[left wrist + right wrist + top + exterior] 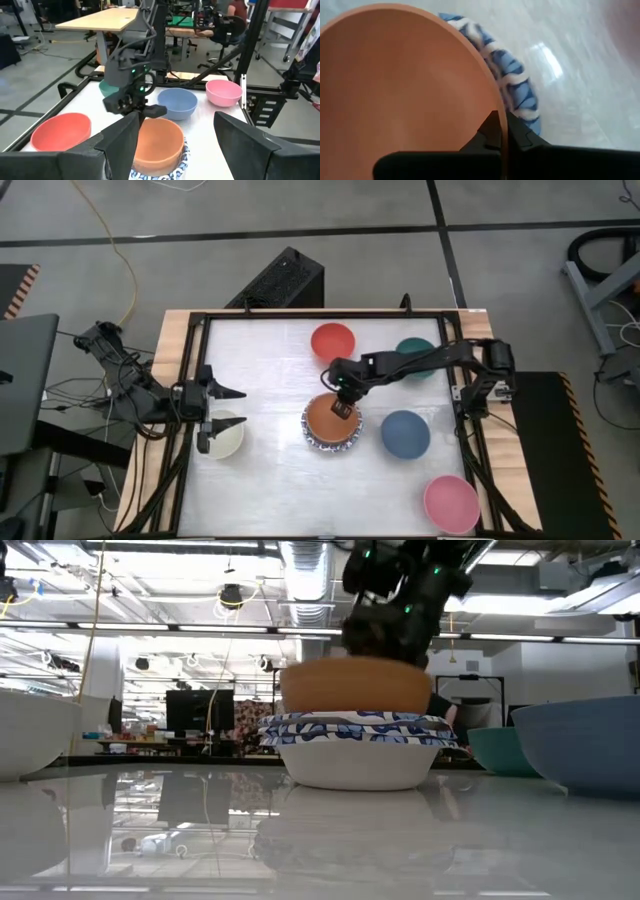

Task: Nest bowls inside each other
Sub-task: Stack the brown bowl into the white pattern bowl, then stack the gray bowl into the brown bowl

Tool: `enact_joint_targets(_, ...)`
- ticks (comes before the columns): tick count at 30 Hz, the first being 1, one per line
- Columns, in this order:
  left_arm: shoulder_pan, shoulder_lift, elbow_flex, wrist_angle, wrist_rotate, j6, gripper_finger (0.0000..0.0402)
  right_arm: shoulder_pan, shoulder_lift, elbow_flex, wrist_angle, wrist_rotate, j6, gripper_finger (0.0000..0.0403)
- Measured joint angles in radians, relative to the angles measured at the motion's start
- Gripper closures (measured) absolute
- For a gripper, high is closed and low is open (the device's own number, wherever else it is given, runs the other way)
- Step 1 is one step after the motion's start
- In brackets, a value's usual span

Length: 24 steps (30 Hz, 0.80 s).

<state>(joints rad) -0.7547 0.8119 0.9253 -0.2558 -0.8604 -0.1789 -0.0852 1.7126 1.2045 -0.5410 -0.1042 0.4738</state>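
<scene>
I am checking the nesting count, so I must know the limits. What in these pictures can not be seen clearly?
- How many patterned bowls are stacked: the orange bowl covers them from above.
- Green bowl: partly under the right arm, high view.
- Cream bowl: partly hidden by the left tool; cut by the edge, low view.
- Right tool: pinches the orange rim; seating depth unclear.

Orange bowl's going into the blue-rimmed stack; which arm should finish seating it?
Right. Its gripper is already shut on the orange bowl's rim, above the blue-rimmed stack. The left gripper hangs open over the cream bowl.
</scene>
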Motion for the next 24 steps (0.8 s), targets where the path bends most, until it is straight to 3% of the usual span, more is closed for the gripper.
enact_joint_targets(7,0.0,0.0,0.0,-0.031,-0.001,-0.042,0.0154,-0.017,0.028,0.0,-0.006,-0.048,-0.003,0.0333)
enact_joint_targets(15,0.0,0.007,0.0,-0.057,-0.039,-0.054,0.0155,-0.015,-0.025,0.001,-0.003,-0.092,-0.011,0.0283)
enact_joint_targets(19,0.003,0.032,0.0,-0.174,-0.067,-0.102,0.0155,-0.015,-0.081,0.001,-0.004,-0.101,-0.011,0.0271)
enact_joint_targets(24,0.025,0.104,-0.001,-0.363,-0.029,-0.292,0.0155,-0.015,-0.165,0.001,-0.009,-0.098,-0.014,0.027)
